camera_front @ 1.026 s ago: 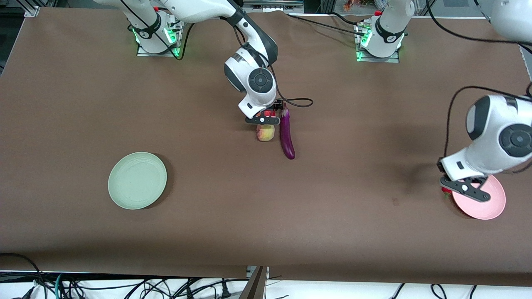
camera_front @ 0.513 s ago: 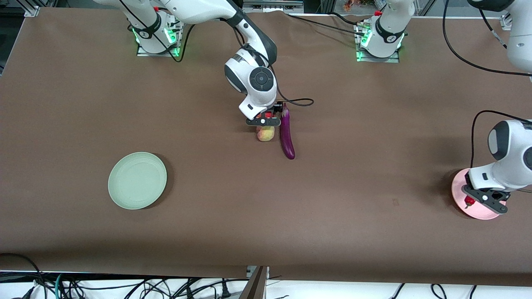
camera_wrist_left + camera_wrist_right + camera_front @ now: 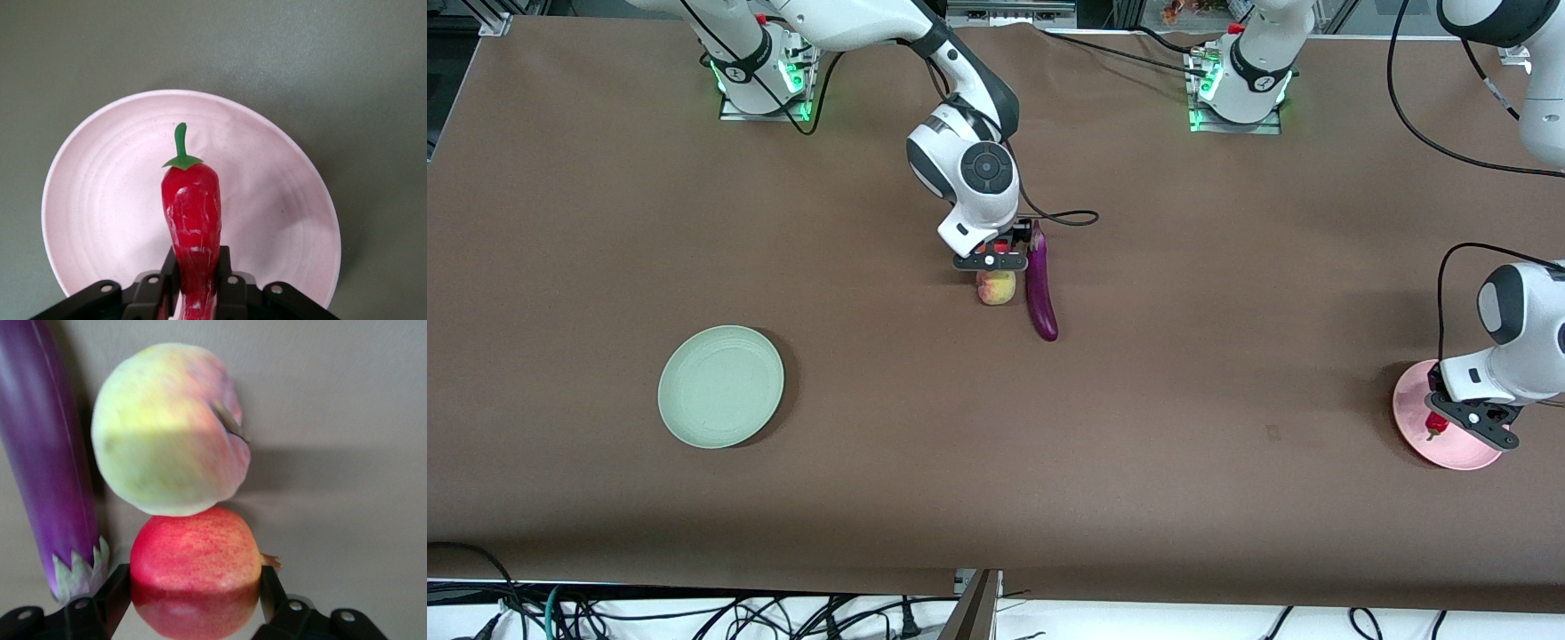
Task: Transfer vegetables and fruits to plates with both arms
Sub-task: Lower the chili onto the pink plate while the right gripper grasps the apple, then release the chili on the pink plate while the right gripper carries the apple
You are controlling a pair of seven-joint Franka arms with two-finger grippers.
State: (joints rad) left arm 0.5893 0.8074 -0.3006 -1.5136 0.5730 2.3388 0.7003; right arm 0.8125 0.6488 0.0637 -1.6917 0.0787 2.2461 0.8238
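My left gripper (image 3: 1440, 427) is shut on the red chili pepper (image 3: 191, 207) and holds it just above the pink plate (image 3: 100, 200), green stem pointing away from the fingers. The plate (image 3: 1414, 409) lies at the left arm's end of the table. My right gripper (image 3: 996, 264) is down at the table's middle with its fingers (image 3: 117, 590) pressed on both sides of the round red fruit (image 3: 195, 553). The peach (image 3: 996, 287) touches that fruit, nearer the front camera. The purple eggplant (image 3: 1040, 293) lies beside both. The pale green plate (image 3: 720, 387) is bare.
Brown table cover throughout. A black cable (image 3: 1067, 216) loops from the right wrist just above the eggplant's stem end. The arm bases (image 3: 1236, 89) stand along the table's edge farthest from the front camera.
The left arm has carried the chili from the pink plate's edge to over the plate and come lower. The right gripper has stayed at the red fruit, barely moving.
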